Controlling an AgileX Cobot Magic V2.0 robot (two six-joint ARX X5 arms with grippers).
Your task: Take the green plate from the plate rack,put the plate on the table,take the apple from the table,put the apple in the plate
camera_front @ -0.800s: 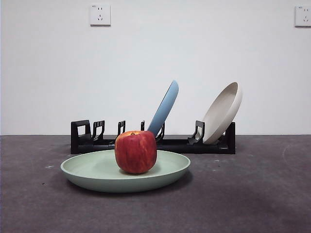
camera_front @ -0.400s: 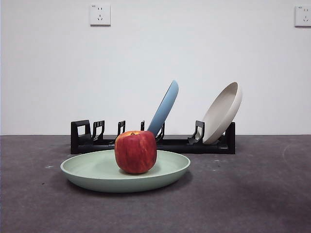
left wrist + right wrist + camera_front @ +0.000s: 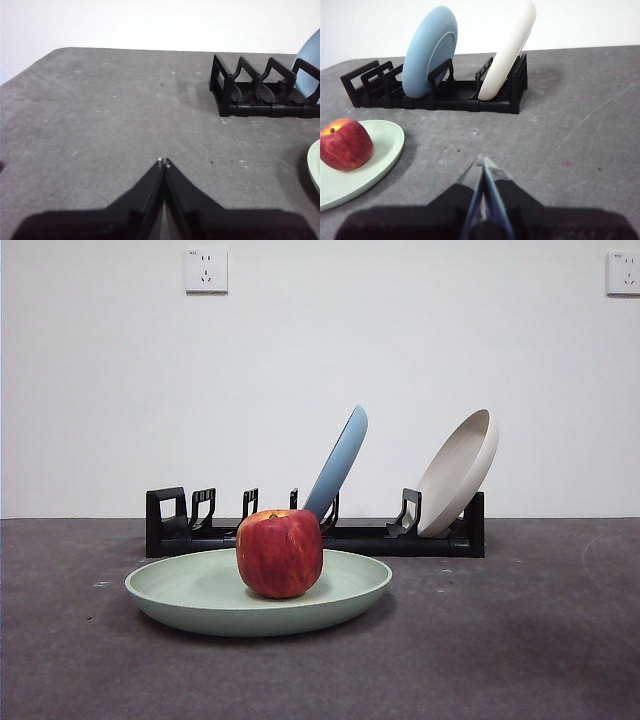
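three plates: one green [image 3: 200, 600], one blue [image 3: 340, 462], one cream [image 3: 458, 472]. one apple [image 3: 279, 553]. one rack [image 3: 300, 537]. two wall sockets [image 3: 206, 270].

Nothing shifts between the earlier front views and this one: apple [image 3: 279, 553], green plate [image 3: 200, 605] and plate rack [image 3: 400, 538] look identical.

No legible text (sockets unmarked too)
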